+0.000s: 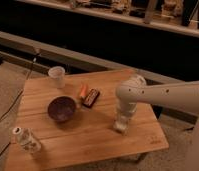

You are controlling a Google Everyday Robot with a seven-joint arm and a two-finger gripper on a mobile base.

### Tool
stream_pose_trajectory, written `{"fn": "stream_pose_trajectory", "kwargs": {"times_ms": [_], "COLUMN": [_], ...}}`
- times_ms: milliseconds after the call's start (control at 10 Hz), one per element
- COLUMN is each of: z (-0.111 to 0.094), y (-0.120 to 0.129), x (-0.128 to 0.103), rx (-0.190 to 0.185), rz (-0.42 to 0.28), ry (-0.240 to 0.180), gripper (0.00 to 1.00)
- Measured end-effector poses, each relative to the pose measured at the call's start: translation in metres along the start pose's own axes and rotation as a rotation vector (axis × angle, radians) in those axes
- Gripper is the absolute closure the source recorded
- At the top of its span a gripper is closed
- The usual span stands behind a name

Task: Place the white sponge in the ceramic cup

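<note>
Tool near table [88,142] right edge — shut with no sponge in it, wrist [125,107] vertical.

Gripper [122,123] points down at the wood table [93,142]. Its fingers are closed with no sponge between them, well above the wood. Left of the gripper & a bit back: a dark bar [91,97] w/ an orange thing [83,90] just beside it. Further left: dark bowl [61,108]. Ceramic cup [56,76] stands far left & back, well apart. Bottle [26,139] lies far left, at the front.
</note>
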Motion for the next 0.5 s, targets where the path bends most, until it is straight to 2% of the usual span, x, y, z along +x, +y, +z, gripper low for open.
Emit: {"fn": "stream_pose_trajectory", "kwargs": {"times_ms": [200,300,400,500], "z": [-0.054,-0.073,-0.099,-0.115], "y": [0.055,0.077,0.111,0.138], "x": [-0.027,-0.035,-0.048,-0.056], "rx": [0.041,0.048,0.053,0.051], "rz": [-0.162,-0.216,-0.290,-0.342], "ry": [-0.111,-0.154,-0.223,-0.276], "gripper": [1.00,1.00,1.00,1.00]}}
